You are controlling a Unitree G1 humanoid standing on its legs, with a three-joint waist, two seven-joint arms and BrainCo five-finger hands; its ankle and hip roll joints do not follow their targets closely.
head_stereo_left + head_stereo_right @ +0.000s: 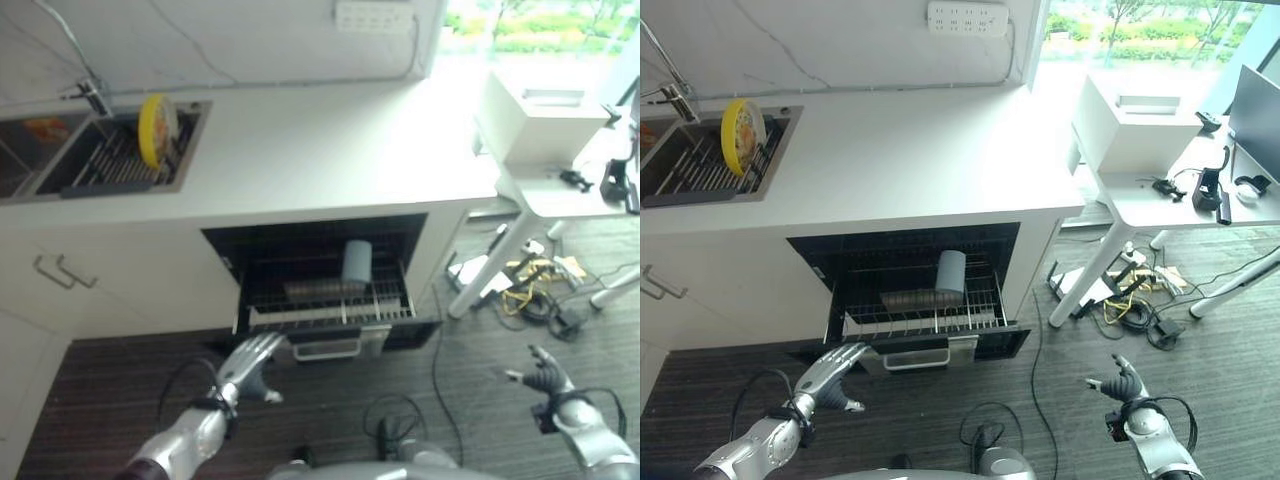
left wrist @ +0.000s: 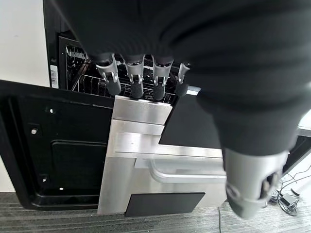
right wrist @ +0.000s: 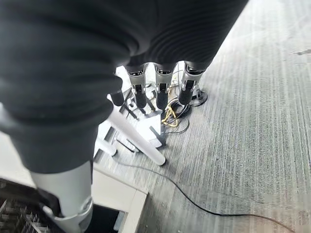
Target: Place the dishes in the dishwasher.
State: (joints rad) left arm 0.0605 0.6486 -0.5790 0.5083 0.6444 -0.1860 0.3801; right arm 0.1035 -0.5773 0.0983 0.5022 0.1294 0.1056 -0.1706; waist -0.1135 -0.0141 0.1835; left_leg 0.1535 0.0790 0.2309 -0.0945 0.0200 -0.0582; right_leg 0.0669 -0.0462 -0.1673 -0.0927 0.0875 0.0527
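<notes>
We've got the yellow plate [image 1: 741, 133] standing on edge in the sink rack [image 1: 695, 172], upper left of frame, well above our left hand [image 1: 830, 372]. That hand hangs empty, fingers straight, by the open dishwasher [image 1: 925, 300] at centre; our right hand [image 1: 1124, 384], relaxed and empty, sits lower right, farther off.

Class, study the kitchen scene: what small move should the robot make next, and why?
Probably keep the left robot hand by the dishwasher drawer and raise the right robot hand forward. Both hands are open and hold nothing, the right robot hand hanging over the floor, while the pulled-out dishwasher drawer has room.
</notes>
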